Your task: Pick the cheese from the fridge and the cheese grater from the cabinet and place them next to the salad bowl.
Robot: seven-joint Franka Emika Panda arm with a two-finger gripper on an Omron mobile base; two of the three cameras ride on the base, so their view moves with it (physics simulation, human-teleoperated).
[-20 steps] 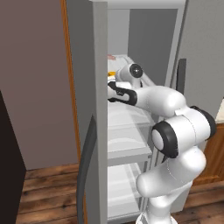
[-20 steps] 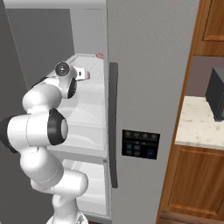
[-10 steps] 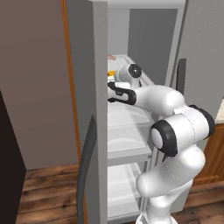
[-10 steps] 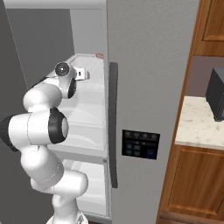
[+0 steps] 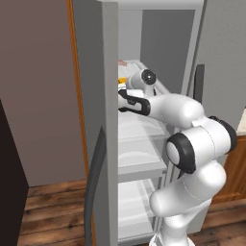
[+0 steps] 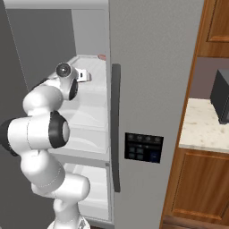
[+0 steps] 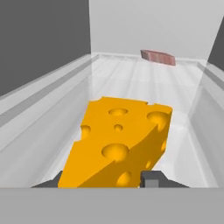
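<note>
Change: since a second ago the claw (image 7: 105,183) has narrowed from spread wide.
Claw: pinching the cheese (image 7: 117,142), lower centre of the hand view.
Cheese: on the fridge (image 5: 144,132) shelf.
Meaning: ready to lift out.

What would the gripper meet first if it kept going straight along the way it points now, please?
The cheese: it already sits between the fingertips of the gripper on the fridge shelf. Past it the shelf looks free up to a small reddish block near the back wall, though depth is hard to judge.

Pinkish-red slab (image 7: 158,57) — far back — black microwave (image 6: 221,96) aside.
</note>
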